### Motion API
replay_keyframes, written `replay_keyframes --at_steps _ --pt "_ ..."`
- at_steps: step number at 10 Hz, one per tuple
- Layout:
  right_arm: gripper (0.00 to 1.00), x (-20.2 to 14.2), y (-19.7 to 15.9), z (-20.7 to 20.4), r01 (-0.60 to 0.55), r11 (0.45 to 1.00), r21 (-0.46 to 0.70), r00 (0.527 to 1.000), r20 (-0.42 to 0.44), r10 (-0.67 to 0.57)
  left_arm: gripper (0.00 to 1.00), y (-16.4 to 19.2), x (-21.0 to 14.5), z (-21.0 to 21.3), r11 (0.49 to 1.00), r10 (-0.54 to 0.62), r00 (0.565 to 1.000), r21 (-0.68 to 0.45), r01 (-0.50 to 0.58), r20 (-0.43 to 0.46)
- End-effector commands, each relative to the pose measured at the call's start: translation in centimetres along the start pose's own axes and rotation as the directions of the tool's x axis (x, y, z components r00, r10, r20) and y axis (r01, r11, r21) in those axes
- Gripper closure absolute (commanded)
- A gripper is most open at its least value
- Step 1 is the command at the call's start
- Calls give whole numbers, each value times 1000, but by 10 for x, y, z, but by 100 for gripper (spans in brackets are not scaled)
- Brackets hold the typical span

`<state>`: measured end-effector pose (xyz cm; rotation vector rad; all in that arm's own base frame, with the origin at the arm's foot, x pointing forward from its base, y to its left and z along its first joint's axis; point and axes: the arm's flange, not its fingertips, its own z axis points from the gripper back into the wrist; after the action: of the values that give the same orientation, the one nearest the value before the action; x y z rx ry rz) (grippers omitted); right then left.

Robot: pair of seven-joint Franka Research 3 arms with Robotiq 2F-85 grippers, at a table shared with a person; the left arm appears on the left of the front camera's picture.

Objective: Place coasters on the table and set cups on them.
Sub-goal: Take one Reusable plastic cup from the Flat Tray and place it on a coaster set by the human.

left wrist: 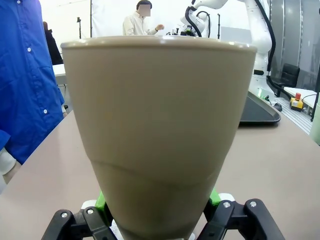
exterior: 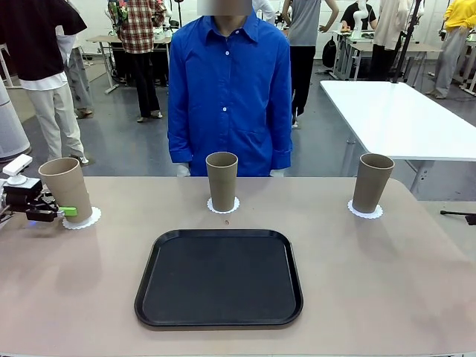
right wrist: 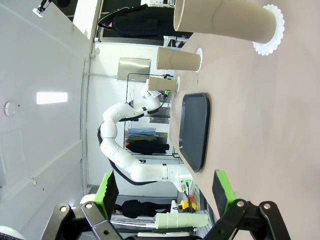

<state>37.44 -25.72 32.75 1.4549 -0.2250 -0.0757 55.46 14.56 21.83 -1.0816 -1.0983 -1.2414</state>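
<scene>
Three khaki cups stand on the beige table (exterior: 387,282), each on a white scalloped coaster. The left cup (exterior: 65,190) leans slightly on its coaster (exterior: 88,219); my left gripper (exterior: 62,212) is shut on its lower part. In the left wrist view this cup (left wrist: 160,115) looms close, with green pads (left wrist: 102,200) pressed to either side of its base. The middle cup (exterior: 222,181) sits on its coaster (exterior: 223,207) before the person. The right cup (exterior: 372,182) sits on its coaster (exterior: 365,213). My right gripper (right wrist: 165,192) is open with nothing in it, away from the nearest cup (right wrist: 225,20).
A large black tray (exterior: 219,277) lies bare at the table's front middle. A person in a blue shirt (exterior: 227,89) stands at the far edge, arms down. A white table (exterior: 401,119) stands behind on the right.
</scene>
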Motion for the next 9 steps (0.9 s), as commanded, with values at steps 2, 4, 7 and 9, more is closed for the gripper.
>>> replay_keyframes --at_steps 2,4,7,9 --pt "0 0 0 -1 7 1000 -9 1000 -5 -7 19 -2 -3 -4 998 -37 999 -44 36 -28" --pt "0 0 0 -1 7 1000 -9 1000 -5 -7 19 2 -6 -6 998 -39 998 -46 37 -43" --pt "0 0 0 -1 7 1000 -9 1000 -5 -7 19 7 -10 -5 999 -34 999 -40 32 -40" --pt "0 0 0 -1 7 1000 -9 1000 -5 -7 19 11 -12 -4 999 -32 999 -36 31 -28"
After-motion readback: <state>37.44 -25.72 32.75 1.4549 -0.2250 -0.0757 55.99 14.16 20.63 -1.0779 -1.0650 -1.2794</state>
